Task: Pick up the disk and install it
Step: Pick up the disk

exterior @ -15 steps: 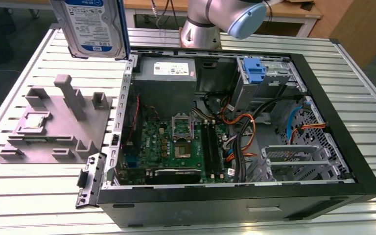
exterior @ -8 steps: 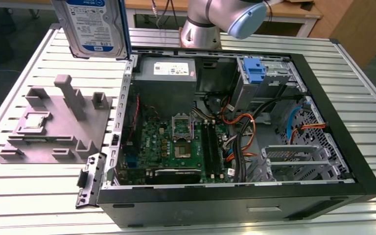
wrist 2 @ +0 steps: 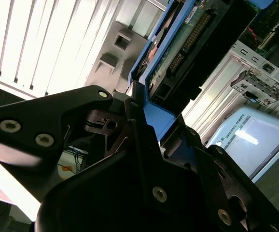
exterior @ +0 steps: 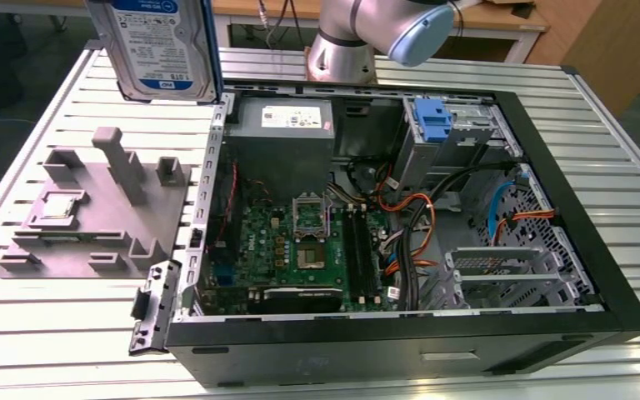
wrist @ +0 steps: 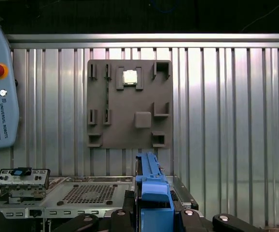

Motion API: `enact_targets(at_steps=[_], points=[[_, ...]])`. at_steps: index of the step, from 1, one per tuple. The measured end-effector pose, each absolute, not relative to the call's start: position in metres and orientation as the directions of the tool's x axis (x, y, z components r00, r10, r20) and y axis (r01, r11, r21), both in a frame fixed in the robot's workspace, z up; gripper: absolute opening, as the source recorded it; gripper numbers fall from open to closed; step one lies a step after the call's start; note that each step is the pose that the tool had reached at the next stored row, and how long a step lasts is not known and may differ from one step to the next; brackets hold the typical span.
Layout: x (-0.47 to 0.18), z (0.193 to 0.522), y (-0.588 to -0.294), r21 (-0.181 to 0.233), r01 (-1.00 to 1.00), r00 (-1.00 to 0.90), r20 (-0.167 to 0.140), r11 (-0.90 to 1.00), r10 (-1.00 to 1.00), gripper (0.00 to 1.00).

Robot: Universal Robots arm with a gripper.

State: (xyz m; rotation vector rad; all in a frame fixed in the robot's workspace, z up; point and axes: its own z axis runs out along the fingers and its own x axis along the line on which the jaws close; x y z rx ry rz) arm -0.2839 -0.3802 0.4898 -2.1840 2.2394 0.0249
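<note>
1. The disk (exterior: 162,46) hangs high above the table (exterior: 31,333), over the far corner of the gray holder (exterior: 97,250) and outside the computer case (exterior: 409,350). It is not installed yet.
2. In the second wrist view the gripper (wrist 2: 146,118) is clamped on the disk's blue side rail, with the circuit side facing sideways.
3. Risk: the hold is on a narrow plastic edge, so the disk could twist or slip during the carry and drop onto the motherboard (exterior: 297,250).
4. Risk: the orange cables (exterior: 420,217) lie near the metal cage (exterior: 503,271). A rail could snag them, or jam if it goes in tilted.
5. The case is open. It holds the motherboard, a power supply (exterior: 292,125), the cables, and a blue bracket (exterior: 436,121) in the upper bay.
6. The holder carries a small chip (exterior: 59,208) and a memory stick. Its other slots look bare.
</note>
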Motion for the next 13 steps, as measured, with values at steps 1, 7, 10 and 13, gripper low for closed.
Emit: enact_targets(at_steps=[1,7,10,13], points=[[-0.284,0.4898,-0.3809,0.002,-1.0,-0.025,-0.02,0.025,-0.999,0.36],[-0.2829,0.4898,-0.3823,0.002,-1.0,-0.025,-0.02,0.025,-0.999,0.36],[-0.2814,0.4898,-0.3823,0.002,-1.0,-0.025,-0.02,0.025,-0.999,0.36],[-0.2789,0.4898,-0.3823,0.002,-1.0,-0.025,-0.02,0.025,-0.999,0.36]])
